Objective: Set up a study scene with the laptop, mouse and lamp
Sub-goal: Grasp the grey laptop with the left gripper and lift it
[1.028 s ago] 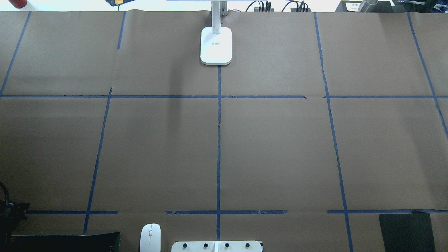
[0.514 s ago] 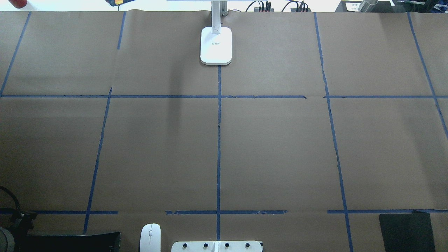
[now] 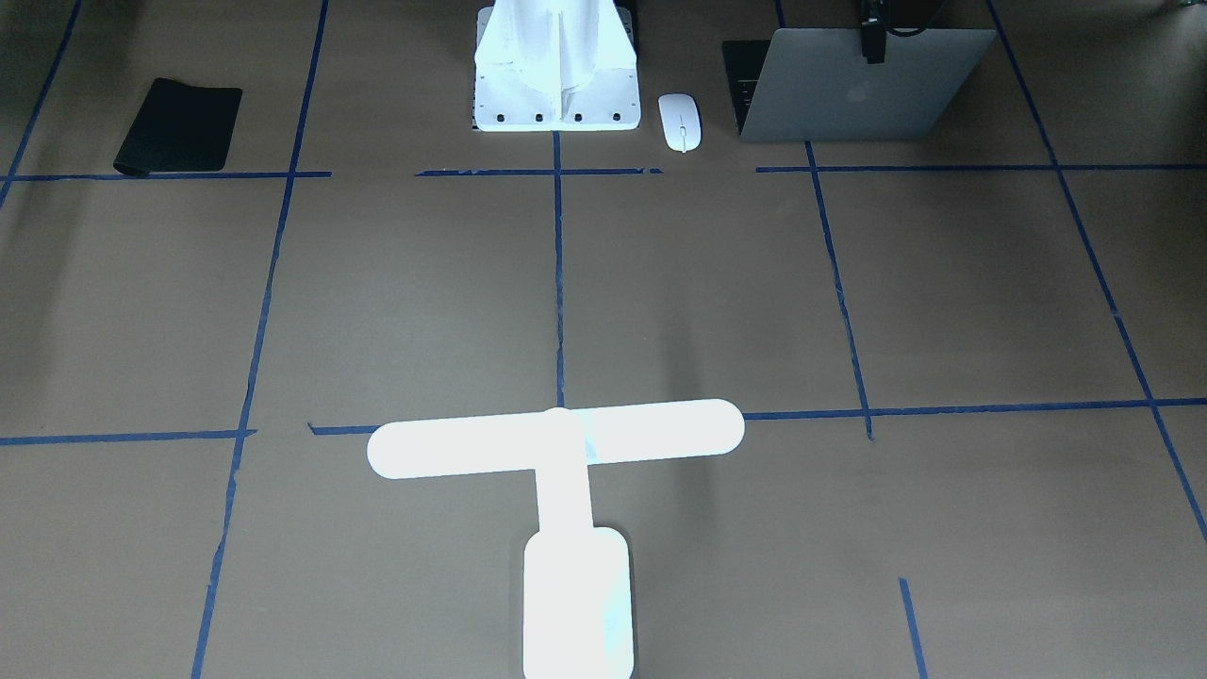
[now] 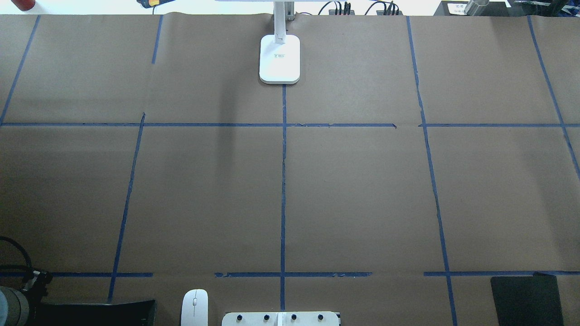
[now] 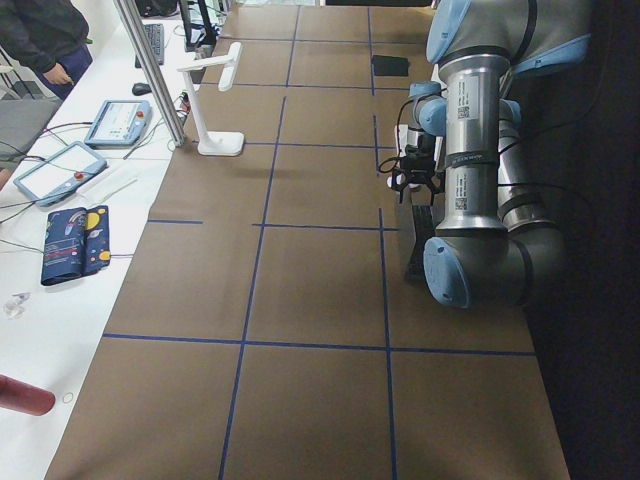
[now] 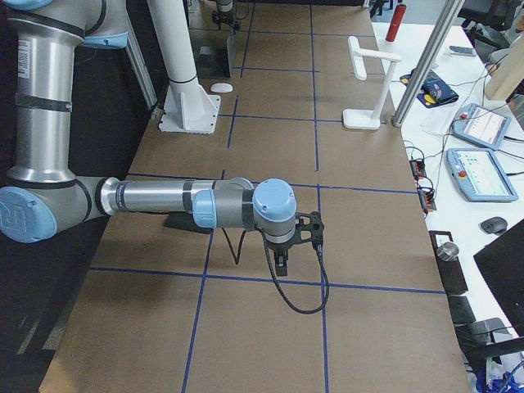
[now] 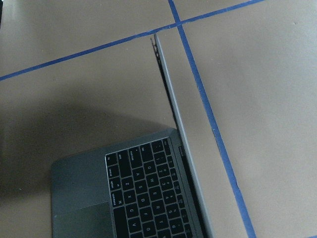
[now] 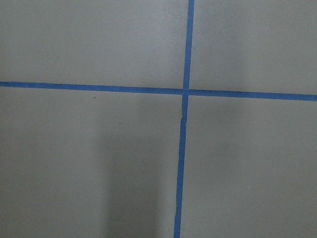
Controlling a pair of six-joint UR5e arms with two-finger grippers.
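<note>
Laptop (image 3: 863,90) sits open at the robot-side edge of the desk (image 4: 362,190), on the robot's left, with the logo side of the lid facing the operators. In the left wrist view we see its black keys, a corner of the trackpad and the lid edge-on. Mouse (image 3: 680,122) lies flat between the laptop and the white pedestal (image 3: 556,85), just beside both and touching neither. Lamp (image 3: 556,448) stands upright at the desk edge far from the robot, in line with the centre tape (image 4: 283,190). Its bar head runs crosswise to that line, and it is well apart from the other items. Black mat (image 3: 179,124) lies at the robot-side edge on the robot's right. Left gripper (image 5: 412,182) hangs over the laptop near the top edge of the lid. Its wrist view shows only laptop and desk, so we can't tell whether it touches the lid, but its jaws are almost fully open. Right gripper (image 6: 282,264) points down over bare desk near a tape crossing, well apart from laptop, mouse and lamp. It shows only in the side view, and its wrist view gives just brown paper and blue tape, but its jaws are fully open.
</note>
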